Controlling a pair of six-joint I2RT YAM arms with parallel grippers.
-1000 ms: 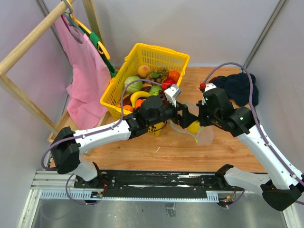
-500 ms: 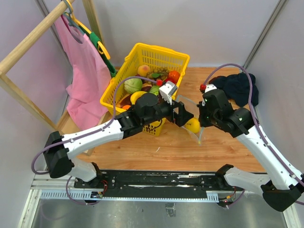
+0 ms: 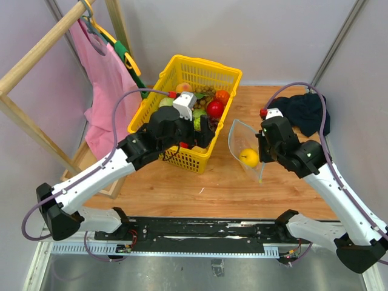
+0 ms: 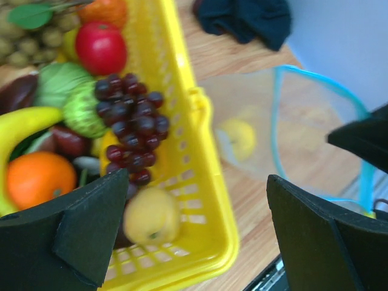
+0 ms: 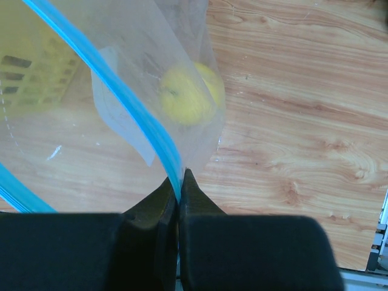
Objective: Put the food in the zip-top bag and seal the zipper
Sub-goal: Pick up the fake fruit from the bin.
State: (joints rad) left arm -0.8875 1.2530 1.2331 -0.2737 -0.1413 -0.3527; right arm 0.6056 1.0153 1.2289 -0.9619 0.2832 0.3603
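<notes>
Pinching the zip-top bag (image 5: 139, 54) by its zipper (image 5: 109, 93), right gripper (image 5: 179, 176) is clamped tight; a round yellow fruit sits inside. Left gripper (image 4: 195, 182) spread wide, empty, above the yellow basket (image 4: 182, 79).

This is a robotics lab test cell, dressed with household props rather than lived in. Blank grey panel walls (image 3: 273, 36) held by slim metal struts (image 3: 339, 42) box in a small wooden desk (image 3: 212, 182). At six o'clock an aluminium rail (image 3: 200, 233) carries the bolted bases of two white arms (image 3: 103, 176), trailing purple cables (image 3: 121, 115). The props look staged: a wooden clothes rack (image 3: 36, 57) with a pink garment (image 3: 106, 91) at ten o'clock, a yellow basket (image 3: 203, 63) of food (image 3: 214, 109) at twelve, a dark cloth (image 3: 306, 112) at two.
</notes>
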